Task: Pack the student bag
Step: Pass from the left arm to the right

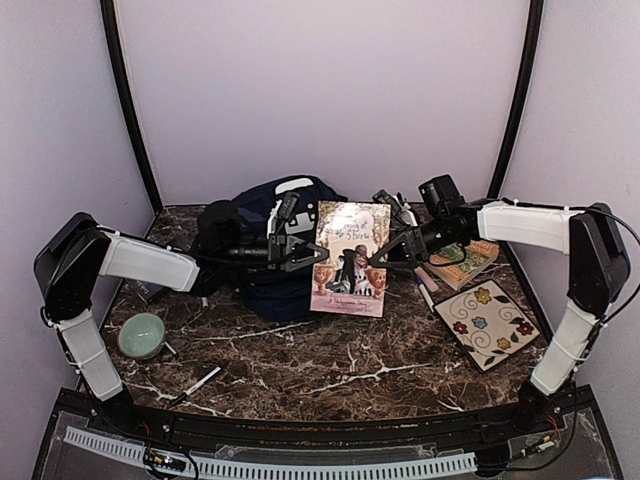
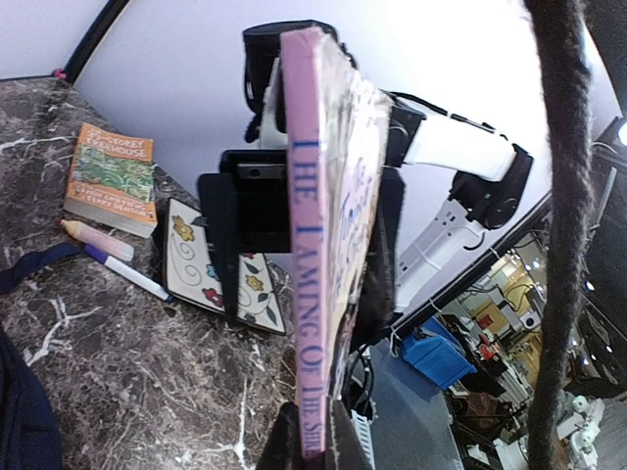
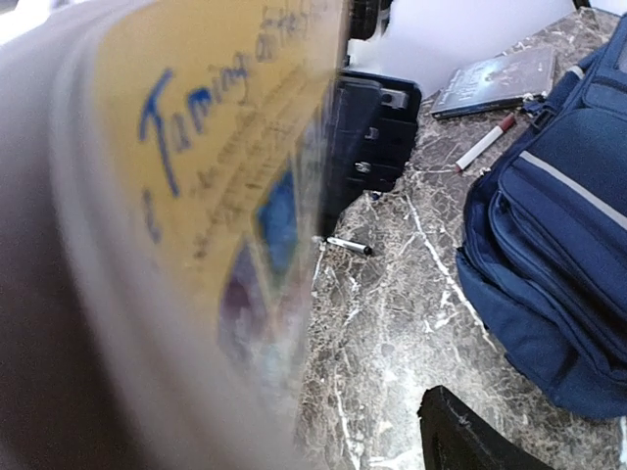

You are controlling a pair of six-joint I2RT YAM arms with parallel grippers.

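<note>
Behind the left gripper (image 1: 300, 250), the student bag (image 1: 272, 240) is matt navy woven cloth. Between the grippers, the book (image 1: 349, 258) has a glossy paper cover. Beneath them, the table (image 1: 330, 350) is polished veined marble.

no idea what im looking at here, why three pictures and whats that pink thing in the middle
These are two white robot arms bolted to a marble table. The wide picture comes from a fixed camera above and behind them; the other two come from small cameras on each wrist, so things look huge and blurry there.

The pink thing is a large book held up between the arms. The left gripper is shut on its edge; the right gripper is at the opposite edge, jaws apart.

Behind it lies the student bag, a navy backpack. Also on the table: a green bowl, a flowered tile, a smaller orange book and some pens.
</note>
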